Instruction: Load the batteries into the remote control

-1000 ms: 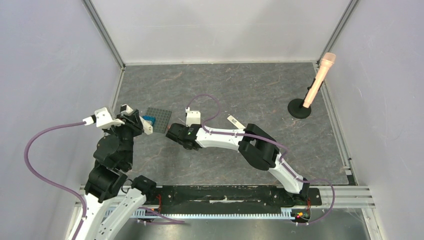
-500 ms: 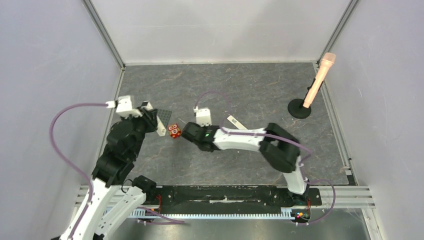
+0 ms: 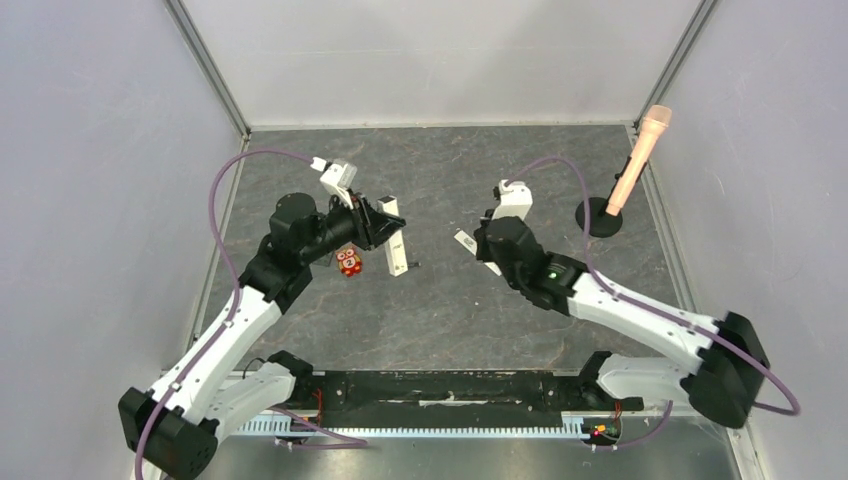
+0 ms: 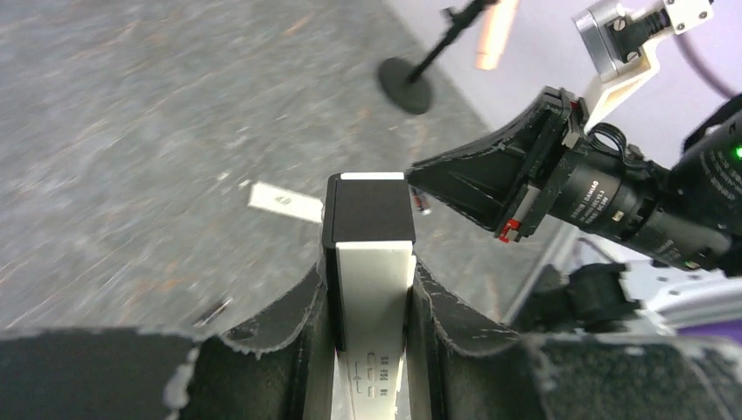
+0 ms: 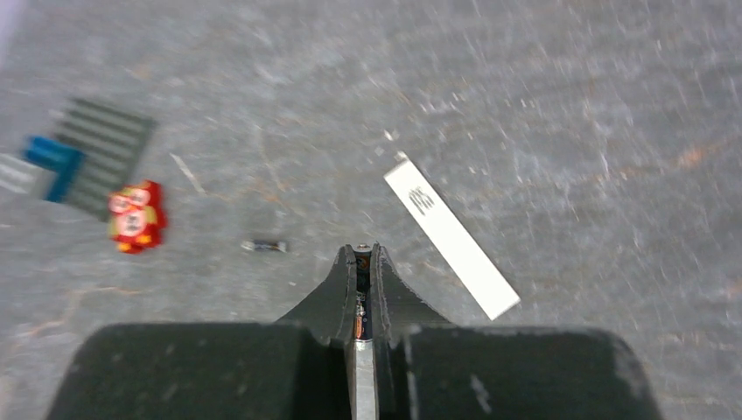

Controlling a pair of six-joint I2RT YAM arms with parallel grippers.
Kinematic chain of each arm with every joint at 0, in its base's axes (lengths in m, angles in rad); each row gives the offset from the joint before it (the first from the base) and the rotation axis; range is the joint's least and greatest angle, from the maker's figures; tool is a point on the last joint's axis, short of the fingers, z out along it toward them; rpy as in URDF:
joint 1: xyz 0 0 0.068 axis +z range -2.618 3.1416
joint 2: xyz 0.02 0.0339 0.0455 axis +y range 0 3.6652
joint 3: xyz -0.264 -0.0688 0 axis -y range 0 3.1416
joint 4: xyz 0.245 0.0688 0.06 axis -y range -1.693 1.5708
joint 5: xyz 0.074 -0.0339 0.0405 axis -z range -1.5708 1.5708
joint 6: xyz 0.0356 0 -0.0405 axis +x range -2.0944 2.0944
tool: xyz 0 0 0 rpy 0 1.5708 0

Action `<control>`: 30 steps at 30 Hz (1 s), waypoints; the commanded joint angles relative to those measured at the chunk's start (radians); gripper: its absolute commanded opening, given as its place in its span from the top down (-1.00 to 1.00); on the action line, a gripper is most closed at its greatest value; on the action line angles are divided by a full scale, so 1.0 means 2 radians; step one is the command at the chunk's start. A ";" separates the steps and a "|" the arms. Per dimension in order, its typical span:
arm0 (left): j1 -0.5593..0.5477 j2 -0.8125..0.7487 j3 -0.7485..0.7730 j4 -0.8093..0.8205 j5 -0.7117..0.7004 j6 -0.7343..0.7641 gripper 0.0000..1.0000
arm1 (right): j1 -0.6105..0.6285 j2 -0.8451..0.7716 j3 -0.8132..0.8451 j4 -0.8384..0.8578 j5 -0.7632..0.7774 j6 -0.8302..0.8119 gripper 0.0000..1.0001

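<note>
gripping remote [image 4: 374, 289] lengthwise, dark end pointing outward

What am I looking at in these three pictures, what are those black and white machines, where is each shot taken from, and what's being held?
These are two robot arms bolted at the near edge of a table. One picture looks down from above. The other two come from a camera on each arm's wrist, so you see that arm's own fingers. The left end effector grips the remote control, a slim white bar with a dark end. The right end effector is pinched shut on what looks like a small battery. On the table lie a second battery, a white strip, a red owl toy and a grey studded plate. A pink microphone stands on a black base.
</note>
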 commanded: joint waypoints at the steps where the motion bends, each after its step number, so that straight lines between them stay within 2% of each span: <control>1: 0.001 0.017 0.019 0.167 0.145 -0.081 0.96 | -0.004 -0.085 -0.007 0.073 -0.065 -0.063 1.00; 6: 0.002 0.026 0.009 0.231 0.155 -0.124 0.96 | -0.004 -0.145 -0.008 0.113 -0.119 -0.089 1.00; 10: 0.001 0.042 0.005 0.272 0.167 -0.161 0.96 | -0.005 -0.173 -0.026 0.171 -0.199 -0.096 1.00; 13: 0.001 0.053 -0.005 0.317 0.164 -0.191 0.96 | -0.004 -0.177 -0.033 0.209 -0.236 -0.095 1.00; 18: 0.001 0.072 -0.005 0.341 0.149 -0.220 0.96 | -0.003 -0.167 -0.018 0.235 -0.309 -0.089 1.00; 23: 0.000 0.087 -0.014 0.366 0.130 -0.259 0.96 | 0.020 -0.150 -0.003 0.243 -0.317 -0.097 1.00; 30: 0.001 0.096 -0.017 0.382 0.118 -0.288 0.96 | 0.069 -0.122 0.012 0.250 -0.267 -0.126 1.00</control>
